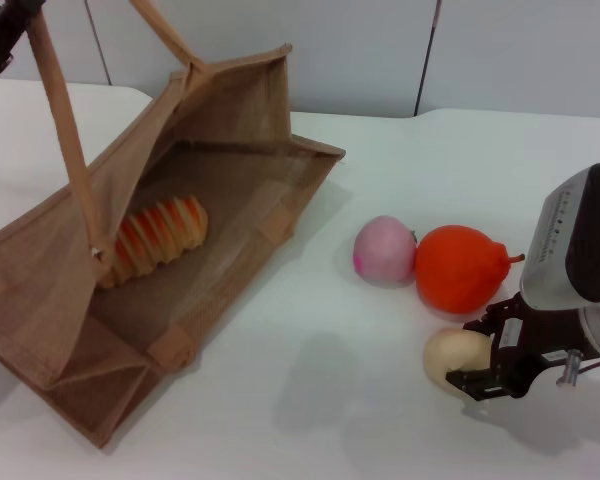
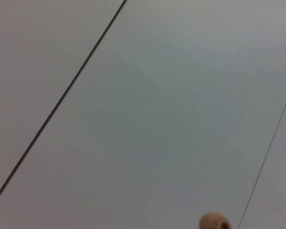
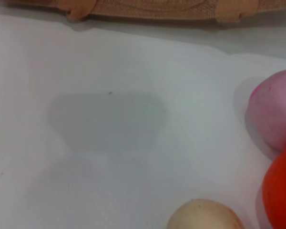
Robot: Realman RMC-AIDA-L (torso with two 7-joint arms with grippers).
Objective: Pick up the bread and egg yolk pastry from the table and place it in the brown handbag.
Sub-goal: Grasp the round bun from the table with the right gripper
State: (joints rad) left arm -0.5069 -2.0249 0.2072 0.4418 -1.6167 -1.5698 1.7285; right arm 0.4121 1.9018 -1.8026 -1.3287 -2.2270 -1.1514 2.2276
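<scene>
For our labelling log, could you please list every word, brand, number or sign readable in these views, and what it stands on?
None: no readable text appears in any view.
The brown handbag is plain woven cloth, without a logo.
The bread, egg yolk pastry, pink peach and orange fruit carry no stickers.
The right claw housing shows no legible marking.

Brown handbag (image 1: 230, 190): tan-brown woven jute, lighter tan strap handles (image 1: 65, 130). Bread (image 1: 160, 235): orange-brown and cream stripes, well away from jaws. Egg yolk pastry (image 1: 455, 355): pale beige-yellow, matte, plain, at jaws of right gripper (image 1: 480, 365). Gripper black, housing grey-silver. Peach (image 1: 385, 250): pink, magenta blush, just beyond jaws. Pear-shaped fruit (image 1: 462, 268): vivid orange, brown stem. Table (image 1: 310, 400): white.
</scene>
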